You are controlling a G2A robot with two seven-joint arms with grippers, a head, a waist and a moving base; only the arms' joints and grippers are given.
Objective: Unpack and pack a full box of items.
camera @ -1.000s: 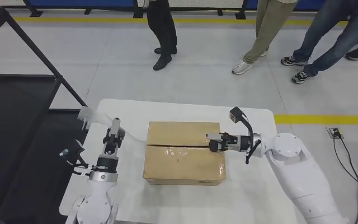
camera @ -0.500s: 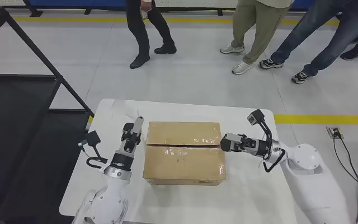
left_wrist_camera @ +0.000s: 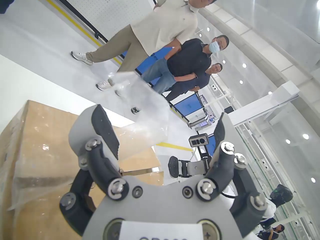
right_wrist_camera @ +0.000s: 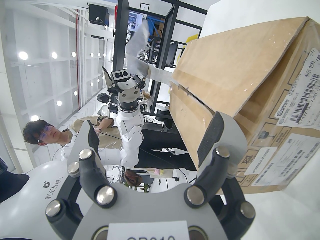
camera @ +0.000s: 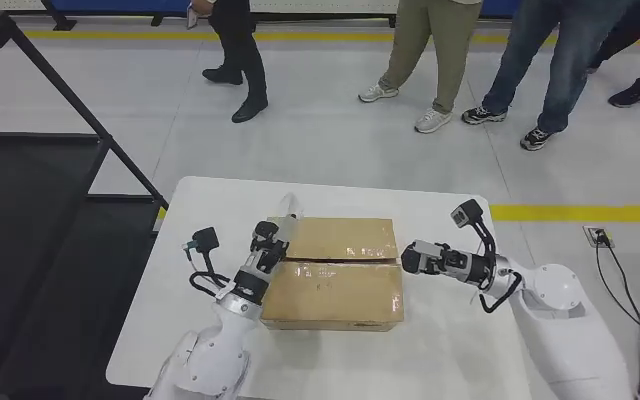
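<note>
Cardboard box [camera: 330, 275] in the middle of the white desk [camera: 450, 340], lying flat, long axis left to right. Top flaps down, meeting in a seam along that same axis. Short ends facing the two arms, one to each side; right end covered with printed labels [right_wrist_camera: 295, 106]. Top face glossy under clear film.

Clear tape strip [left_wrist_camera: 140, 101] peeled up from the seam at the left end of the box, lower end fixed to the cardboard, free end curling upward and toward the far left.

Left hand [camera: 268, 236] over the far left corner of the box, pointing right and far along the top face. Fingers spread wide, gripping nothing. Tape strip rising just beyond the fingertips and framed between them in the left wrist view; contact with either finger impossible to tell.

Right hand [camera: 406, 258] at the right end of the box, level with the seam, pointing left at the end face. Fingers wide apart, empty. One pad [right_wrist_camera: 207, 136] just beside the upper edge of that end face; touching or apart, not clear.
</note>
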